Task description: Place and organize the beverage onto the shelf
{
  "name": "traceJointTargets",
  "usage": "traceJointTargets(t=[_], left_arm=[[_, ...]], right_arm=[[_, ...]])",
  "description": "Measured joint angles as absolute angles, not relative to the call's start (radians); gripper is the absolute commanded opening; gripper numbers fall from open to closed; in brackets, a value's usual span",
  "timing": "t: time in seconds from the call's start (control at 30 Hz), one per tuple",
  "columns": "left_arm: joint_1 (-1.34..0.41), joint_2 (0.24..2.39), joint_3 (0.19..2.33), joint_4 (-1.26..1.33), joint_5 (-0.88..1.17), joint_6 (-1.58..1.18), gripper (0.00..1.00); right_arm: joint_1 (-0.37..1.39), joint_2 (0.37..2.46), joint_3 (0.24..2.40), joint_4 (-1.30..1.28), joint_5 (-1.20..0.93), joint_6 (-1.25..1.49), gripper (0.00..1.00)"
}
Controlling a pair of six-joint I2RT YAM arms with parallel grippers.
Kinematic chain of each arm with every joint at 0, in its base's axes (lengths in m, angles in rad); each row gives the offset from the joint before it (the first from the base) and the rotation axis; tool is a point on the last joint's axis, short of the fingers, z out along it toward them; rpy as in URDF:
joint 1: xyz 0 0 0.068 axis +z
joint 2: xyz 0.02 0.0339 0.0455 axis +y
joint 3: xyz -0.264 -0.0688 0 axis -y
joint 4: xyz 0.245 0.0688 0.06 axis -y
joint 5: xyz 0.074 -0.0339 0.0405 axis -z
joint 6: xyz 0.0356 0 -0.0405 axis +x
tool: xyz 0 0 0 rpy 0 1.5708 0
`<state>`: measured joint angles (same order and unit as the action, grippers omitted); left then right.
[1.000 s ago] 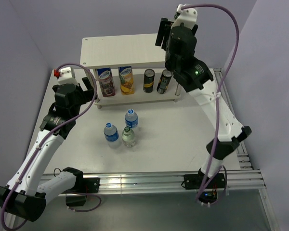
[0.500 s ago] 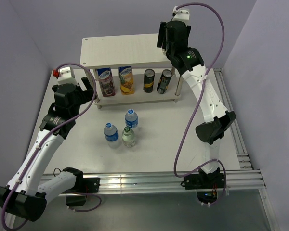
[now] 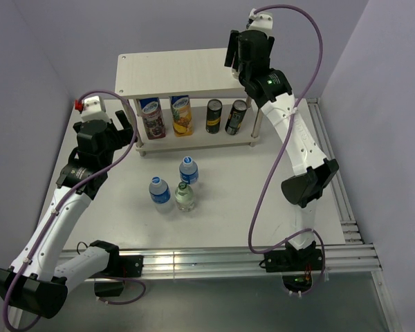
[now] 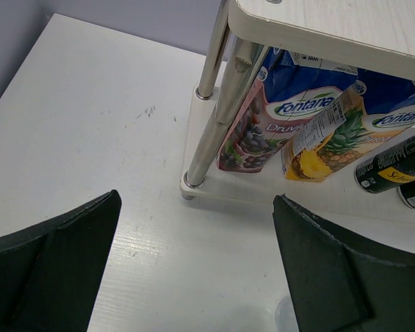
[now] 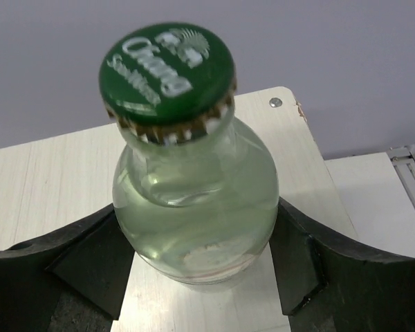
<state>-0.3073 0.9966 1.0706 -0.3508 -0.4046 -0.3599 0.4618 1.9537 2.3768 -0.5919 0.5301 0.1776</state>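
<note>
My right gripper [image 5: 200,266] is shut on a green-tinted glass bottle [image 5: 194,200] with a green cap, gripping its body from both sides. It holds the bottle upright over the right end of the shelf's top board [image 5: 48,180]; in the top view the gripper [image 3: 236,52] hides it. Two dark cans [image 3: 214,115] [image 3: 236,117] stand on the lower tier. On the table stand two blue-labelled plastic bottles [image 3: 188,169] [image 3: 160,194] and another glass bottle [image 3: 185,198]. My left gripper [image 3: 121,128] [image 4: 194,235] is open and empty, near the shelf's left front post [image 4: 207,131].
Two tall printed juice cartons [image 3: 153,117] [image 3: 182,115] stand on the left half of the lower tier, also seen in the left wrist view [image 4: 263,124]. The shelf [image 3: 173,69] backs onto the wall. A metal rail [image 3: 332,145] runs along the table's right edge.
The right arm has stretched toward the back, carrying the bottle over the right end of the top board and lowering it. The left arm has edged slightly left.
</note>
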Motion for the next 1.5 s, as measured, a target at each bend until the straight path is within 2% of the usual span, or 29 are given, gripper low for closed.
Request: traceJointTargets(t=[0.1,0.17,0.5,0.93,1.07,1.17,1.33,1.5], left_arm=[[-0.307,0.997,1.071,-0.35,-0.405,-0.36,0.98],[-0.307,0.997,1.071,-0.351,-0.405,-0.36,0.98],[-0.302,0.997,1.071,-0.351,-0.404,-0.36,0.98],[-0.3,0.997,1.071,-0.351,-0.397,-0.36,0.98],[-0.298,0.997,1.071,-0.35,-0.397,-0.36,0.98],[-0.296,0.997,1.071,-0.35,-0.396,-0.36,0.98],[-0.292,0.997,1.071,-0.352,-0.39,-0.36,0.98],[-0.291,0.997,1.071,-0.353,-0.39,-0.36,0.98]], right_arm=[[0.462,1.949,2.342,-0.542,0.532,0.184,0.87],[0.462,1.94,2.304,-0.516,0.531,0.19,0.99],[0.465,1.878,2.173,-0.455,0.522,0.192,1.0],[0.502,1.657,1.928,-0.353,0.476,0.188,1.0],[0.524,1.544,1.759,-0.335,0.472,0.201,1.0],[0.63,1.372,1.506,-0.268,0.522,0.19,1.0],[0.998,1.091,1.134,-0.138,0.603,0.168,1.0],[1.314,0.96,0.847,-0.035,0.683,0.241,1.0]])
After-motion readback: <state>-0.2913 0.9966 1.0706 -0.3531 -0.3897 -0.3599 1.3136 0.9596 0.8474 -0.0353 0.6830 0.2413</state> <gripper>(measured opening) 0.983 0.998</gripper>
